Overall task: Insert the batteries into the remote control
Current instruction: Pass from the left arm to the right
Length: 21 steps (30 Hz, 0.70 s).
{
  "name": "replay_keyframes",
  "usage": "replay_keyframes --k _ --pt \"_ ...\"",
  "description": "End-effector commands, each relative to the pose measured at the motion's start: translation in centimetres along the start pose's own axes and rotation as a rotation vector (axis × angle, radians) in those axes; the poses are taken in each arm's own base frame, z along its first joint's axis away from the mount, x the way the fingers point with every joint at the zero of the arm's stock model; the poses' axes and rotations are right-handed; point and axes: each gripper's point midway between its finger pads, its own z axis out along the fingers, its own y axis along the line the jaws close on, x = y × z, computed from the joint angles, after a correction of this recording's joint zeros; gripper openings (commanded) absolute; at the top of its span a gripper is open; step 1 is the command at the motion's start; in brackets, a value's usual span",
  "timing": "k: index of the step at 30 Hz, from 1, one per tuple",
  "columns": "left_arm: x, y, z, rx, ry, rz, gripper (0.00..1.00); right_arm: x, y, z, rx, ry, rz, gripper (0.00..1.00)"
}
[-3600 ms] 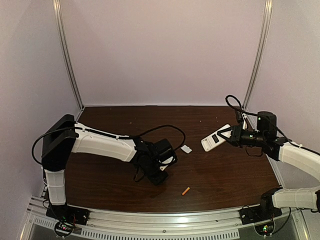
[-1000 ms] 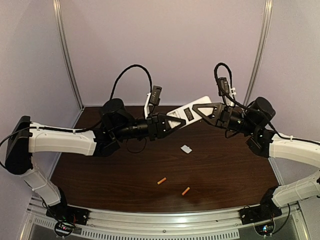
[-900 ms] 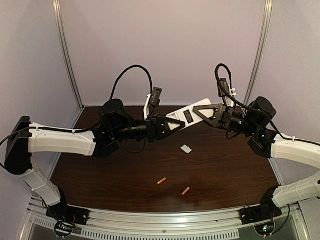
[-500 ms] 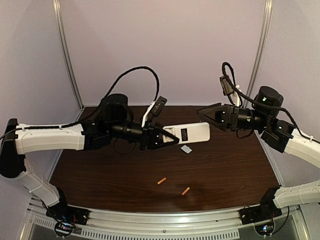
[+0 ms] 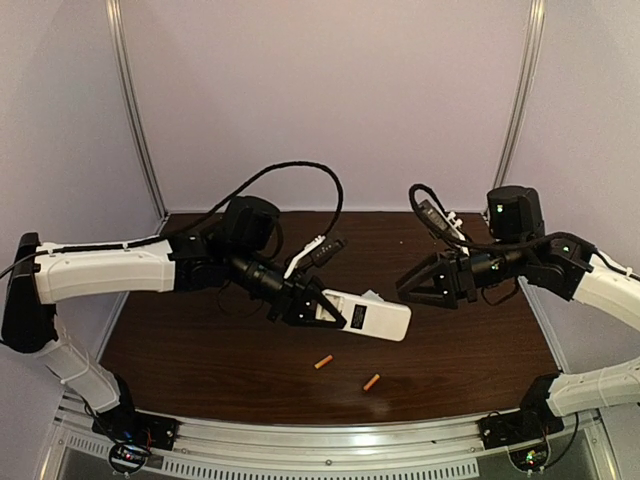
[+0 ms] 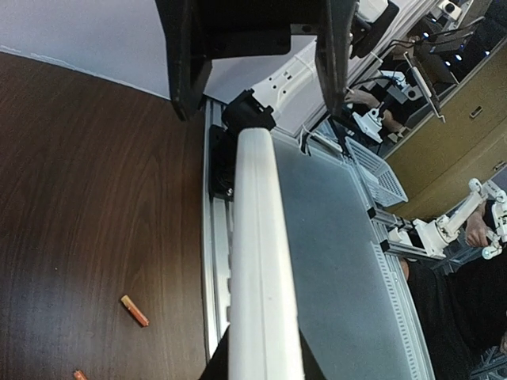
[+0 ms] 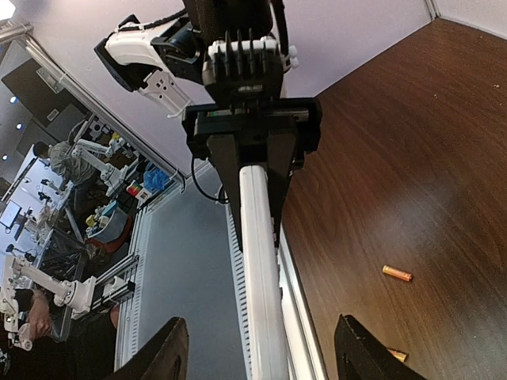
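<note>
The remote control (image 5: 382, 320) is white, its back with the dark label and open battery bay facing up. It hangs over the table's middle with my left gripper (image 5: 335, 312) shut on its left end. In the left wrist view the remote control (image 6: 255, 237) shows edge-on, running away from my left gripper (image 6: 261, 370). My right gripper (image 5: 404, 288) is open just right of its free end. In the right wrist view the remote control (image 7: 261, 261) lies between the spread fingers of my right gripper (image 7: 265, 358) without touching them. Two orange batteries (image 5: 323, 362) (image 5: 371, 381) lie on the table in front.
A small white cover piece (image 5: 375, 297) peeks out just behind the remote. The batteries (image 7: 397, 273) (image 7: 396, 355) lie on dark wood near the front metal rail (image 5: 320, 440). Metal posts (image 5: 135, 110) stand at the back corners.
My right gripper has opened and let go of the remote. My left arm has carried the remote over the table's middle.
</note>
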Motion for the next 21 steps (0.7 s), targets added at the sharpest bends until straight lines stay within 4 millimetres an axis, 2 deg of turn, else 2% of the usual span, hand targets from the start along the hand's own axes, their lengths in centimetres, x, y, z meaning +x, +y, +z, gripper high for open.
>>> replay_keyframes --k 1,4,11,17,21 --pt "-0.6 -0.8 0.1 0.068 0.011 0.036 0.0 2.6 1.0 0.5 -0.039 0.125 0.012 0.64" --pt "-0.8 -0.6 0.4 0.076 0.019 0.032 0.0 3.7 0.9 1.0 -0.044 0.174 0.022 0.62" --pt "-0.9 -0.4 0.8 0.09 0.021 0.03 0.0 4.7 0.4 2.3 -0.053 0.206 0.043 0.51" --pt "-0.9 -0.3 1.1 0.109 0.022 0.024 0.0 5.1 1.0 3.4 -0.094 0.218 0.053 0.45" --pt "-0.8 0.0 1.2 0.101 0.024 0.026 0.0 5.7 1.2 3.9 -0.106 0.242 0.055 0.34"
